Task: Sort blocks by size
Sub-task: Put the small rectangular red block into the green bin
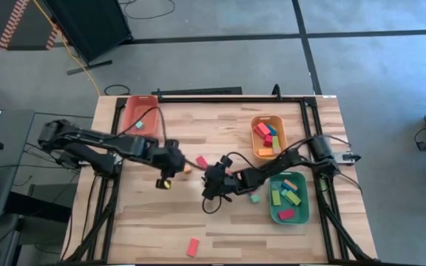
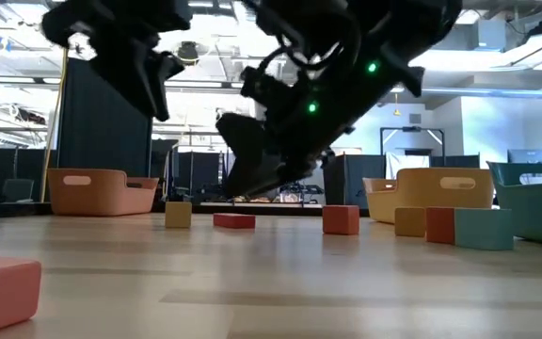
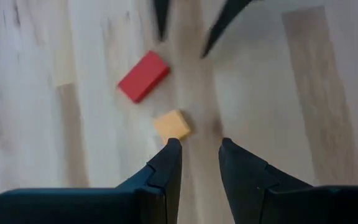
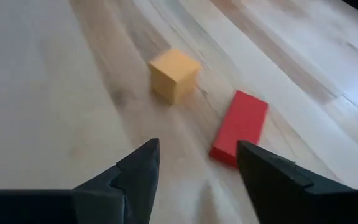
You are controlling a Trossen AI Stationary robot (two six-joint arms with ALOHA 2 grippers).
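Right gripper (image 4: 194, 165) hung spread just short of the red bar (image 4: 240, 127) and orange cube (image 4: 174, 74). Overhead, left gripper (image 1: 166, 182), empty and partly open, hovered beside them.

Three trays (image 1: 140, 117); seven loose blocks (image 1: 193, 246) on table.

Even bright overhead light in high view, table (image 1: 220, 222) evenly lit, soft shadows under arms. Low view backlit: ceiling lights and bright windows behind, arms read as dark silhouettes, near pink block (image 2: 3, 292) soft, out of focus. Left wrist view motion-blurred, wood grain smeared, red block (image 3: 143, 76) and orange cube (image 3: 171, 124) soft-edged. Right wrist view milder blur, faint shadows beside blocks
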